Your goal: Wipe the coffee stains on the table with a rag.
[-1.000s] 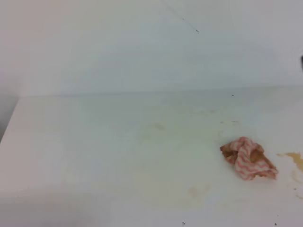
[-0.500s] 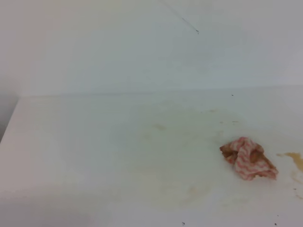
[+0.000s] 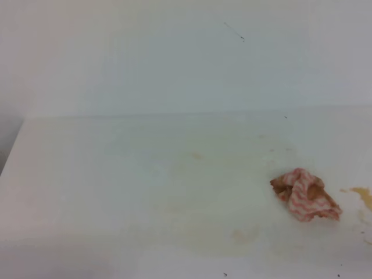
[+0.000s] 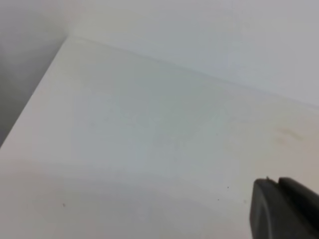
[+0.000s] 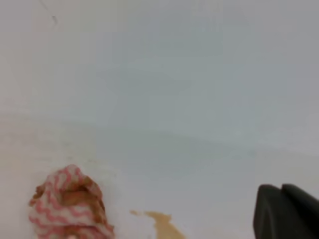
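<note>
The rag [image 3: 305, 195], a crumpled pink-and-white striped lump with brown wet patches, lies loose on the white table [image 3: 116, 174] at the right. An orange-brown coffee stain [image 3: 361, 195] sits just right of it at the frame edge. A faint brownish smudge [image 3: 244, 235] marks the table nearer the front. In the right wrist view the rag [image 5: 70, 204] is at lower left with the coffee stain [image 5: 160, 224] beside it. My right gripper [image 5: 281, 199] shows as a dark shut tip at lower right, apart from both. Only a dark tip of my left gripper [image 4: 278, 191] shows, over bare table.
A white wall [image 3: 174, 58] rises behind the table's far edge. The table's left edge [image 3: 11, 151] drops off to a dark gap. Neither arm appears in the high view.
A dark bit of arm at the right edge of the high view a second ago has left the frame. The rag and stains have not moved.
</note>
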You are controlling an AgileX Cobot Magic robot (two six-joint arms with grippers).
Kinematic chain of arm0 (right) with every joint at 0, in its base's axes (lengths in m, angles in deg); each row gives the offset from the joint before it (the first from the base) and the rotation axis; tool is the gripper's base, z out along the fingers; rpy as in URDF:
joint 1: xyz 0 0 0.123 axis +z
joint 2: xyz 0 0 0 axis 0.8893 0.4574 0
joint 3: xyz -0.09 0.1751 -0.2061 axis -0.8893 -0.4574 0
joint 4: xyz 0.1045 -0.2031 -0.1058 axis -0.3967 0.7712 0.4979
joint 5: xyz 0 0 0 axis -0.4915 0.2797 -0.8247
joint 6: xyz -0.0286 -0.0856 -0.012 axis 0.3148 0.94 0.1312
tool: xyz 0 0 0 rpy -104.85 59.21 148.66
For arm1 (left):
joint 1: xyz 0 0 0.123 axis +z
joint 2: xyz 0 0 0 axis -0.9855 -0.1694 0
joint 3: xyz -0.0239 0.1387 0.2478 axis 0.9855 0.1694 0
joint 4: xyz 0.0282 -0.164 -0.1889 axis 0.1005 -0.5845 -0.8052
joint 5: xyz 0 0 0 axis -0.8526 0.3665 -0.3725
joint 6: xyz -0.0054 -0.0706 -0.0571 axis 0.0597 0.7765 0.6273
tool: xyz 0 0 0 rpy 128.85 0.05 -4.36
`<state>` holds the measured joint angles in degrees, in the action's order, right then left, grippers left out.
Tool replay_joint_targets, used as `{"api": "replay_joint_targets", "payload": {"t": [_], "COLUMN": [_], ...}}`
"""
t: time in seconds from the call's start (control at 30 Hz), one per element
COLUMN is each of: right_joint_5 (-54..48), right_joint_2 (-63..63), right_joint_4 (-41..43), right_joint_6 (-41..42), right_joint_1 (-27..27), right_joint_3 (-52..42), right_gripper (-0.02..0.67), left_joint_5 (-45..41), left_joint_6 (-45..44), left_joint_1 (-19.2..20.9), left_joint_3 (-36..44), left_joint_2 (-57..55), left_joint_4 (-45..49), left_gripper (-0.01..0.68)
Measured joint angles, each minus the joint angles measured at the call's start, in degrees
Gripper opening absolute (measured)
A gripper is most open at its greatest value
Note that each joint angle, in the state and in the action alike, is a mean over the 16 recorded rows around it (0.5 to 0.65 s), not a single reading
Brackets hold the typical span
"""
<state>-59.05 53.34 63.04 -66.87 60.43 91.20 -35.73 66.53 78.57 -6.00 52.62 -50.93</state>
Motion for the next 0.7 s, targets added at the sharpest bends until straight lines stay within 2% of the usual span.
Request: {"api": "replay_joint_targets", "payload": {"t": [0.33,0.7], "right_joint_5": [-6.27,-8.67], "right_joint_2": [-0.73,-0.86], "right_joint_4": [3.25,11.82], "right_joint_6": [-2.73,-16.33], "right_joint_1": [-0.05,-0.06], "right_joint_3": [-2.34,-2.34], "right_gripper": [-0.001,-0.001], "left_joint_5": [0.0,0.0], "left_joint_6": [0.0,0.0], "left_joint_1": [0.0,0.0], "left_joint_3": [0.0,0.0], "left_joint_2": [0.0,0.0], "left_joint_4": [0.0,0.0], "left_gripper": [-0.005,-0.005]}}
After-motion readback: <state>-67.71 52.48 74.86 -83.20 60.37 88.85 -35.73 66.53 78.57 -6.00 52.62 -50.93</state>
